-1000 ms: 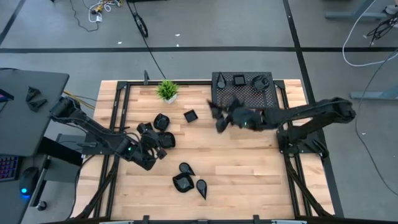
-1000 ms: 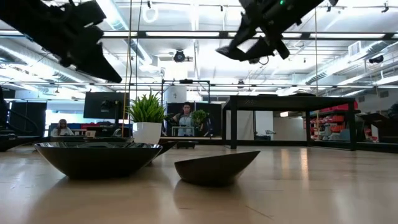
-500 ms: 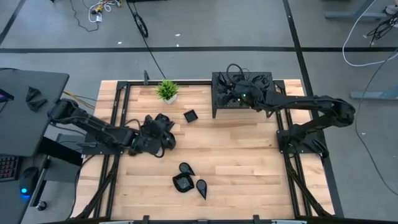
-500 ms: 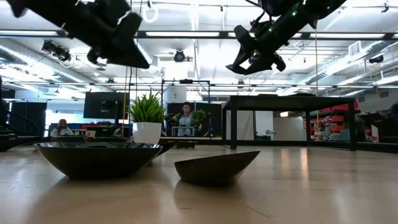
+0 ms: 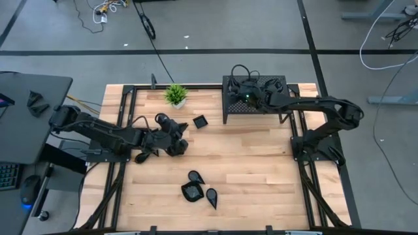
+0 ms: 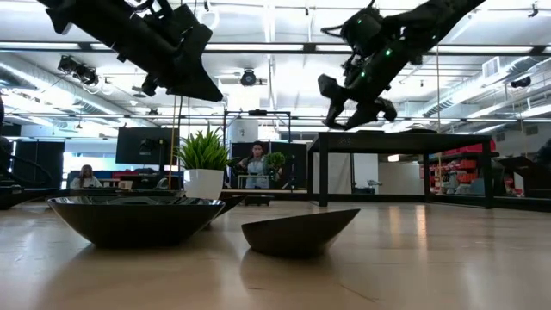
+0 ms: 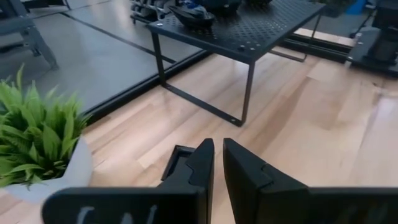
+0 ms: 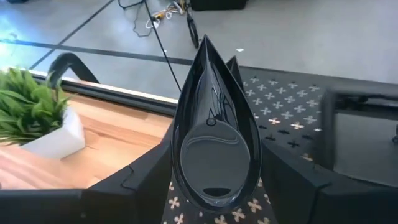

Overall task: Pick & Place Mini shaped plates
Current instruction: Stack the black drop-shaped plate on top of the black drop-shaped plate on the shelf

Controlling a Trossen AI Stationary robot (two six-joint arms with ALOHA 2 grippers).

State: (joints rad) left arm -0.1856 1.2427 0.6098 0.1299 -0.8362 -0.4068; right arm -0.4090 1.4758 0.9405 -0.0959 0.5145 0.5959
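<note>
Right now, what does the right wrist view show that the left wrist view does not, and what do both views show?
Only the right wrist view shows a glossy teardrop plate held between the right end effector's fingers, over the perforated top of the black rack.

Only the left wrist view shows the left end effector nearly shut and empty, a small square plate on the wooden table just beyond it, and the rack's legs.

Both show the potted plant, the rack and the grey floor beyond the table.
</note>
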